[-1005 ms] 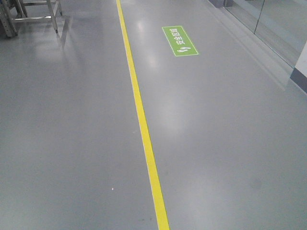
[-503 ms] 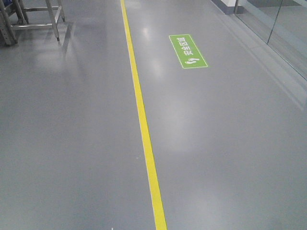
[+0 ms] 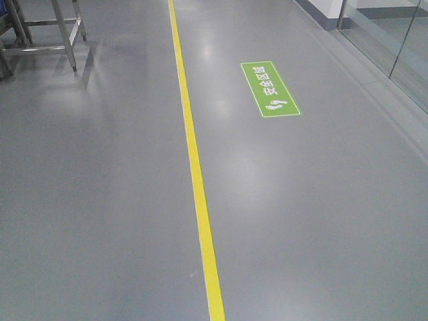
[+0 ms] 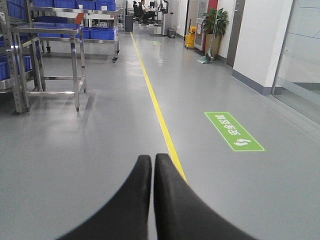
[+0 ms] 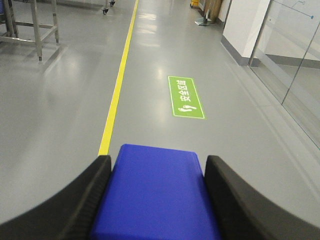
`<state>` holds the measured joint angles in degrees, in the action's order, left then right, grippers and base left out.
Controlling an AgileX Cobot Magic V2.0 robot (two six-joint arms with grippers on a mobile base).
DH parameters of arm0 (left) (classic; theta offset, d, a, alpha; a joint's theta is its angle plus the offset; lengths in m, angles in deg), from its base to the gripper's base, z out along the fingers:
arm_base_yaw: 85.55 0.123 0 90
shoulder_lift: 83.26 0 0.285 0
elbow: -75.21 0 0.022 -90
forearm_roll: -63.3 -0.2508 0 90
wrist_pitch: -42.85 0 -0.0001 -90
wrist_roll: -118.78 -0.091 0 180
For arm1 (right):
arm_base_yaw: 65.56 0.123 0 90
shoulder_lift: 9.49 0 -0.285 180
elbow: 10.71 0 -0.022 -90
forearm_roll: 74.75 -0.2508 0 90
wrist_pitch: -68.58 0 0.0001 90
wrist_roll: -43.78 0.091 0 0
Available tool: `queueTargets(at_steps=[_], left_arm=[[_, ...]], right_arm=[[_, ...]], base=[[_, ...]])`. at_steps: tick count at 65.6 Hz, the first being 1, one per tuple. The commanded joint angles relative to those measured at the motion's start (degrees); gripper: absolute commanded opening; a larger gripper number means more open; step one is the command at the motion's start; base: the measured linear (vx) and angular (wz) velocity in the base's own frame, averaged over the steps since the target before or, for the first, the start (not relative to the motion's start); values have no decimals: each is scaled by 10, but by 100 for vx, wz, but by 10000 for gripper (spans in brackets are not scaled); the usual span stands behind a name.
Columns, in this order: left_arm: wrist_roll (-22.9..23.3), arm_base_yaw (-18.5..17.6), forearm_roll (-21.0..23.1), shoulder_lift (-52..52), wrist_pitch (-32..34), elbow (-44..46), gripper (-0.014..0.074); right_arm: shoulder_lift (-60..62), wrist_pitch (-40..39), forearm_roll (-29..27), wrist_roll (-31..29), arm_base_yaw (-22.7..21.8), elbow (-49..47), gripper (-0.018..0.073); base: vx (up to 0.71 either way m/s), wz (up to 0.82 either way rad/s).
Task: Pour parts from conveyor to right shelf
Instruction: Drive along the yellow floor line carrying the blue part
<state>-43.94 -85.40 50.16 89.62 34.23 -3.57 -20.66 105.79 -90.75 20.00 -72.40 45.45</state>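
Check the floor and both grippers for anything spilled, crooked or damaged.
Nothing stands out. The floor is clean, the yellow line runs straight and the green sign lies flat. The right gripper holds a small blue object squarely; the left gripper is shut and empty.

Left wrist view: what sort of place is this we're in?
Probably a factory or warehouse aisle: a yellow floor line, a green footprint sign, and steel racks loaded with blue bins. The right gripper holds a small blue object.
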Motion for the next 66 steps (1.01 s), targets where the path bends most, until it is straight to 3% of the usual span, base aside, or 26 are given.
queueTargets(at_steps=[1,26,66], left_arm=[[2,-3,0,6,44,11,-6],[2,-3,0,6,44,11,-6],[2,-4,0,6,44,11,-6]], right_arm=[[-8,-45,-5,-1,0,-15,-5],[-8,-45,-5,-1,0,-15,-5],[-8,-45,-7,-1,0,-15,-5]], base=[[65,1],[76,0],[96,0]])
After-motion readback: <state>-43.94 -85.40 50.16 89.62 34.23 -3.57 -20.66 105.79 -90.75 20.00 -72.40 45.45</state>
